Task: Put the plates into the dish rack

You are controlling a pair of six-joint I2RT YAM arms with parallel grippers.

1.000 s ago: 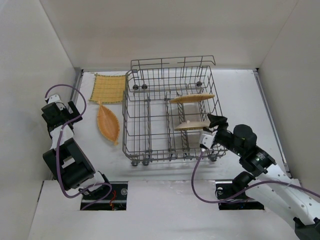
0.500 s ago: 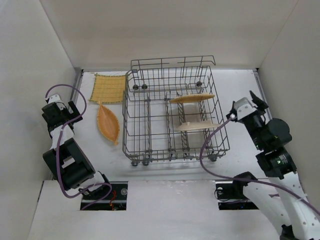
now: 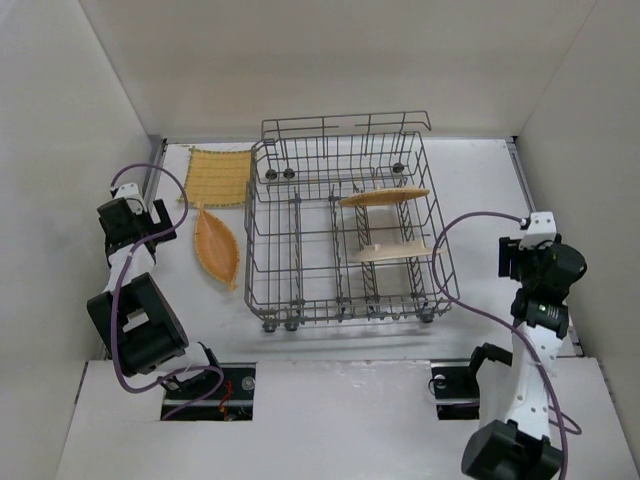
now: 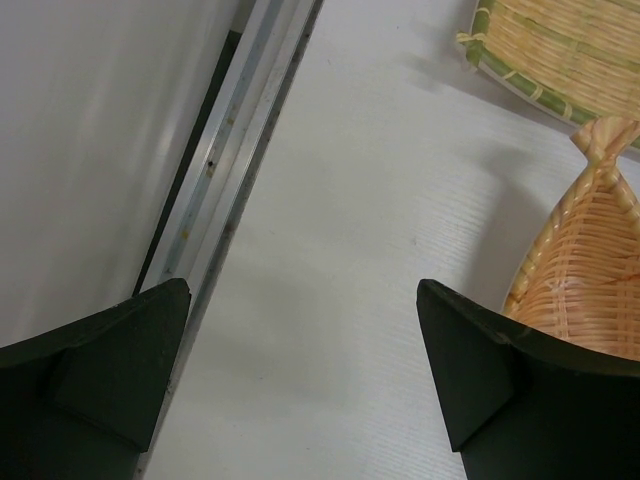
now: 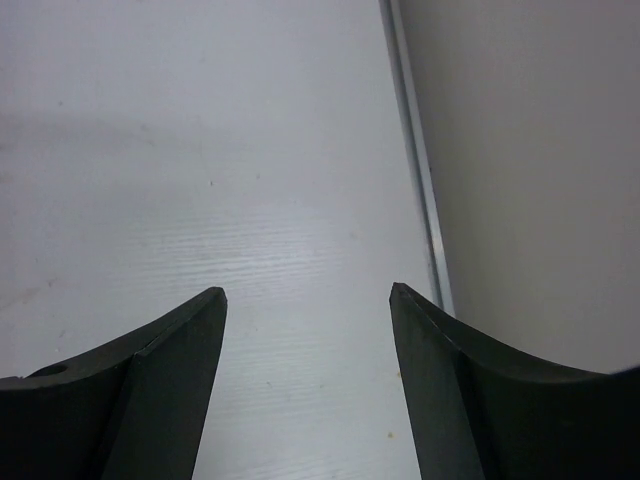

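The grey wire dish rack (image 3: 300, 215) stands mid-table. An orange plate (image 3: 385, 197) and a pale yellow plate (image 3: 392, 252) stand on edge in its right half. A yellow square plate (image 3: 218, 175) and an orange leaf-shaped plate (image 3: 216, 247) lie flat on the table left of the rack. My left gripper (image 3: 158, 218) is open and empty, just left of the leaf plate. The left wrist view shows the gripper (image 4: 303, 290) with the leaf plate (image 4: 590, 280) beside its right finger and the yellow plate (image 4: 560, 45) further off. My right gripper (image 3: 522, 243) is open and empty, right of the rack; it also shows in the right wrist view (image 5: 307, 290).
White walls enclose the table on the left, back and right. A metal rail (image 4: 225, 190) runs along the left wall, close to my left gripper. Another rail (image 5: 415, 170) runs along the right wall by my right gripper.
My right arm has drawn back from the rack's front right corner to the right side of the table, leaving the pale plate in the rack. My left gripper has shifted slightly right, towards the leaf plate.
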